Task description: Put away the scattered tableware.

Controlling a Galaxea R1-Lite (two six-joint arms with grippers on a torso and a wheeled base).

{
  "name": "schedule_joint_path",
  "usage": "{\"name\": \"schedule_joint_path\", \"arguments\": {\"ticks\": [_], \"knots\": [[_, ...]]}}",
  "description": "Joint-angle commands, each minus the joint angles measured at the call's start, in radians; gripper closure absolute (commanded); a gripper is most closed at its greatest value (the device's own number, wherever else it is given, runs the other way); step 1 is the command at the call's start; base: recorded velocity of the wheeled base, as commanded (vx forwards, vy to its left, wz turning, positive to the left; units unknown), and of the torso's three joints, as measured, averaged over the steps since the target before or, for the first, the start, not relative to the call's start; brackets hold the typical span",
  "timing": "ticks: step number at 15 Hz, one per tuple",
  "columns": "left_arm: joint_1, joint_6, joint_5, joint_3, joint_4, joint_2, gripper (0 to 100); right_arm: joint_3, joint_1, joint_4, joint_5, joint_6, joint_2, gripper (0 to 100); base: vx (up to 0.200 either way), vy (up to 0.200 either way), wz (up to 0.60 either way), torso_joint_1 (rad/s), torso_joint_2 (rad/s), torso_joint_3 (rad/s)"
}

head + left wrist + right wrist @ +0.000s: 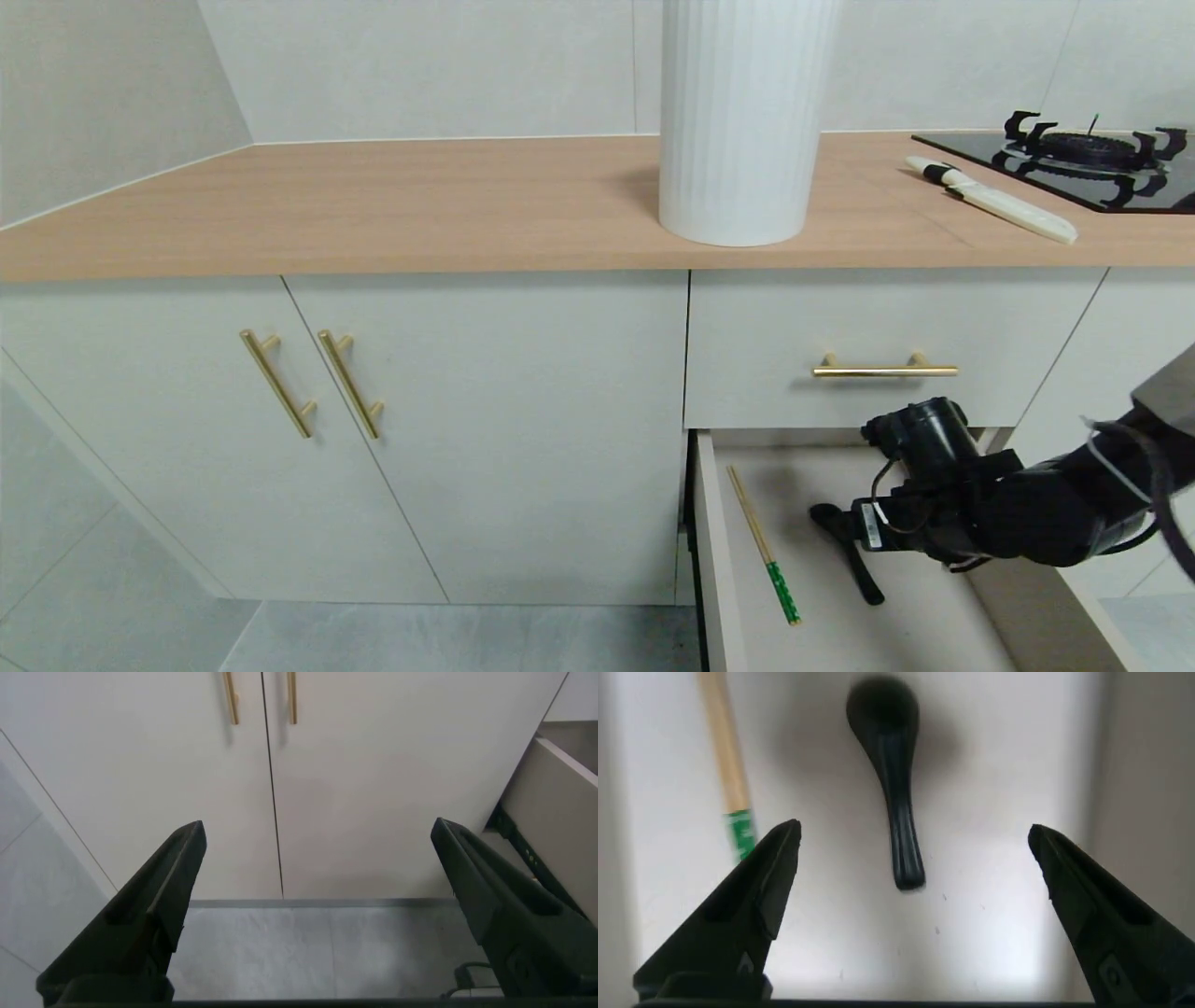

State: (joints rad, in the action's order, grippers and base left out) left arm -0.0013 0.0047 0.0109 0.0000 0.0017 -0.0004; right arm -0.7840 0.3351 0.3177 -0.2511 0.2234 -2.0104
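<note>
Spoon (854,560) and chopsticks (761,546) lie inside the drawer (714,560). Right gripper (913,831) above it, fully spread, empty. Knife (994,199) outside the drawer: pending.

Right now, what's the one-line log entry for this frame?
drawer open | chopsticks and spoon lying inside, apart | right end effector open above spoon | left end effector open, empty | knife on counter
</note>
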Motion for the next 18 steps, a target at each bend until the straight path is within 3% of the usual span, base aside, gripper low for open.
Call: {"name": "schedule_joint_path", "arguments": {"ticks": [1,6,16,18], "knots": [[0.000,0.000,0.000,0.000,0.000,0.000,0,0.058,0.001,-0.048,0.003,0.001,0.167,0,0.000,0.000,0.00,0.000,0.00,0.000],[0.000,0.000,0.000,0.000,0.000,0.000,0,0.101,0.030,-0.135,0.009,0.011,0.299,0,0.000,0.000,0.00,0.000,0.00,0.000],[0.000,0.000,0.000,0.000,0.000,0.000,0,0.124,0.041,-0.178,0.012,0.017,0.389,0,0.000,0.000,0.00,0.000,0.00,0.000],[0.000,0.000,0.000,0.000,0.000,0.000,0,0.124,0.055,-0.190,0.010,0.016,0.404,0,-0.200,0.000,0.00,0.000,0.00,0.002]]}}
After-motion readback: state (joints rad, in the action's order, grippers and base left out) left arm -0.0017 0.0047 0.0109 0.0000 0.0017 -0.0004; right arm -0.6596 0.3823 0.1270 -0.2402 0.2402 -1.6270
